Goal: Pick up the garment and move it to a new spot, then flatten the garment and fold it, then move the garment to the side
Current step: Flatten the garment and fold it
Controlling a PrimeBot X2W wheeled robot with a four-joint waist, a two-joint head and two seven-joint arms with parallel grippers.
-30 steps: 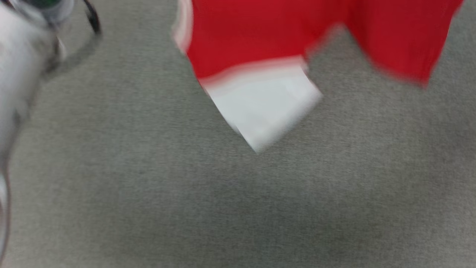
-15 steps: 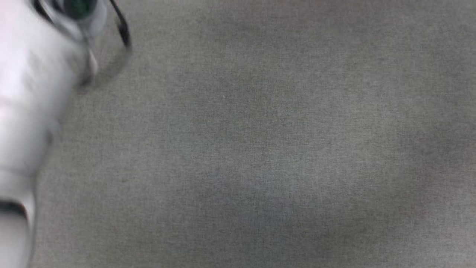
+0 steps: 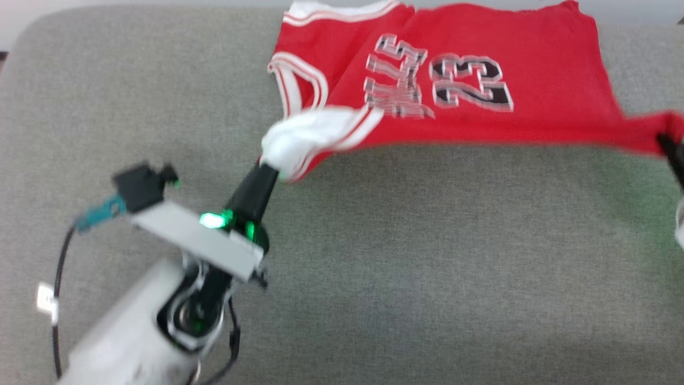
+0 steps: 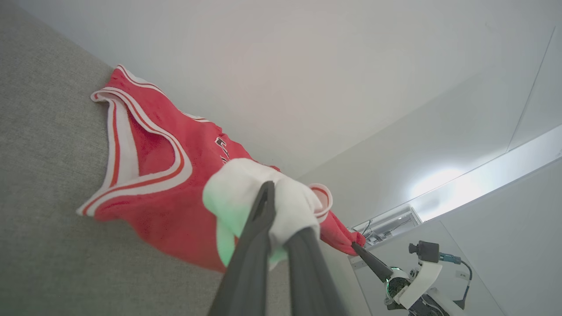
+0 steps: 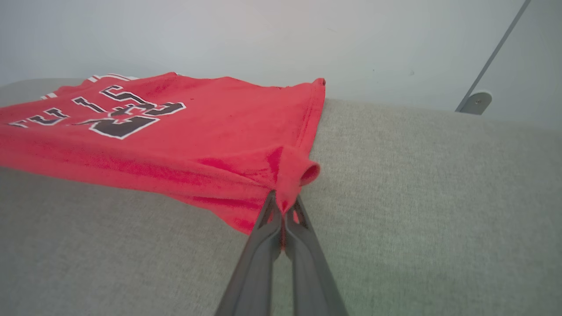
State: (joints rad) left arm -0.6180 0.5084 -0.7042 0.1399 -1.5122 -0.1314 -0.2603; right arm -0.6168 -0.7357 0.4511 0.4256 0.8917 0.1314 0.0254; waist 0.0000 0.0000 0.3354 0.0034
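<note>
Across the far half of the grey cushion (image 3: 374,278), the red jersey (image 3: 539,115) lies with its long axis running side to side, shoulders toward the robot's left and hem toward its right. Its near edge is strung between both claws. The left gripper (image 3: 269,170) is clamped on a bunched wad of white sleeve, and the right gripper (image 5: 281,202) pinches a red hem corner. Each end thus sits at its own arm, with the body of the cloth beyond the fingertips. Any flattening pull, I judge, should run along that side-to-side line. The jersey is soft bright red knit, face up, with a black-and-white 23 (image 3: 470,80); its far part rests flat, and the near edge looks slightly raised
</note>
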